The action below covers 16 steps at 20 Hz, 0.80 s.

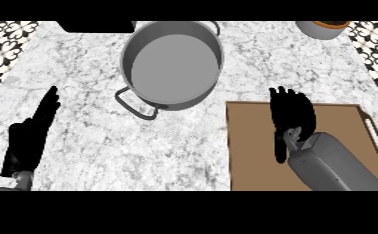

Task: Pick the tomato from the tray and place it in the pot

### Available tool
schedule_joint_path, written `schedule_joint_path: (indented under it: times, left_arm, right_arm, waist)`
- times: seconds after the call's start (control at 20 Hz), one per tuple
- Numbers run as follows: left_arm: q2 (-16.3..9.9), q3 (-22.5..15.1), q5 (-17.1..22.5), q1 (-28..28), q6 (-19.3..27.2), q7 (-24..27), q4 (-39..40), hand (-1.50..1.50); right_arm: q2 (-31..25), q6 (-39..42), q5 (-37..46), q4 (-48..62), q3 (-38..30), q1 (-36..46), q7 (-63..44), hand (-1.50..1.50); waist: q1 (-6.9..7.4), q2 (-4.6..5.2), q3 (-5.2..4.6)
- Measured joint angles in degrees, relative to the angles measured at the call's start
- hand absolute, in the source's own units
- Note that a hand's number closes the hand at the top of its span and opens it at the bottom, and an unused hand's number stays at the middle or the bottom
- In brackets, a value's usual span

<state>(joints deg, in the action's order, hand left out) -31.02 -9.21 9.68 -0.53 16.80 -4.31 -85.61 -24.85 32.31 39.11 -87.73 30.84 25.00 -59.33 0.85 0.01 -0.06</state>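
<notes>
Not far along, judging by what shows. Pot (pixel 172 65) still bare inside: grey floor, nothing red, nothing round. Placing step therefore not done.

Taking the pot as landmark: tray (pixel 255 148) below and to the right of it, brown, well apart from the pot's rim, with a pale handle at its far right side. Right robot hand (pixel 292 114) over the tray's upper part, fingers pointing up toward the pot's side of the counter (pixel 88 128), grey forearm running down to the lower right. Fingers look mostly extended and held together, covering the tray surface beneath; no tomato visible anywhere on the tray or elsewhere. Possibly hidden under that palm, possibly already enclosed; cannot tell which from this view. No clear curl around anything, so reading it as open and holding nothing visible.

Left robot hand (pixel 29 133) far to the left of the pot and lower, fingers straight and up, resting near the edge, holding nothing.

Further from the pot: a dark slab (pixel 96 26) just up and left of its rim, a small bowl (pixel 323 28) up and to the right.

Left to do, as a judgement: secure the tomato, lift clear of the tray, carry up and left to the pot, release inside.
</notes>
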Motion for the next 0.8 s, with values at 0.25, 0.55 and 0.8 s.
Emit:
schedule_joint_path:
  times: [0.25,0.55,0.8]
  left_arm:
    - [0.26,1.07,-0.18,-0.06,-0.85,-0.76,-0.21,0.0]
    - [1.61,1.69,-1.61,-0.29,-1.1,-1.11,0.2,0.0]
    - [2.36,3.1,-2.53,-0.38,-2.15,-1.34,-0.32,0.0]
  right_arm:
    - [2.75,0.96,3.09,4.54,-0.49,-0.15,0.47,-1.5]
    - [3.93,1.79,7.0,8.54,-2.66,-0.5,1.94,-1.5]
    - [4.39,2.14,10.71,12.15,-4.65,-0.58,4.01,-1.5]
  waist:
    - [-0.32,-0.01,0.02]
    - [-0.58,-0.01,0.05]
    - [-0.59,-0.01,0.06]
